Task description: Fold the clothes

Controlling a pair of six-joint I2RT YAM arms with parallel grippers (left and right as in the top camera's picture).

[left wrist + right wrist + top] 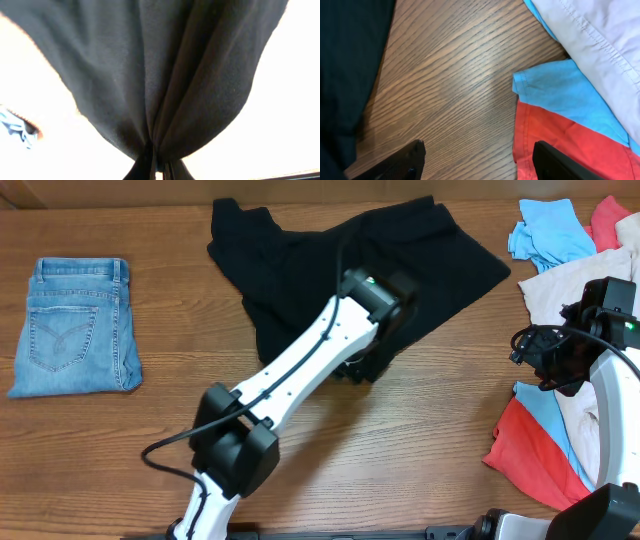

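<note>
The black T-shirt (300, 260) lies crumpled at the back middle of the table. My left gripper (358, 368) is at its front edge, shut on a bunched fold of the black T-shirt (165, 75), which hangs gathered from the jaws (156, 167) in the left wrist view. My right gripper (540, 360) is open and empty above bare wood at the right; its fingers (477, 160) straddle the table beside a coral garment (560, 145) and a light blue one (560, 90). A cream garment (605, 40) lies over those. The black T-shirt's edge (345, 65) shows at the left of the right wrist view.
Folded blue jeans (75, 325) lie at the left. A pile of light blue (548, 235), cream (560, 285) and coral (530, 455) garments fills the right edge. The wooden table (420, 440) shows between the black T-shirt and the pile.
</note>
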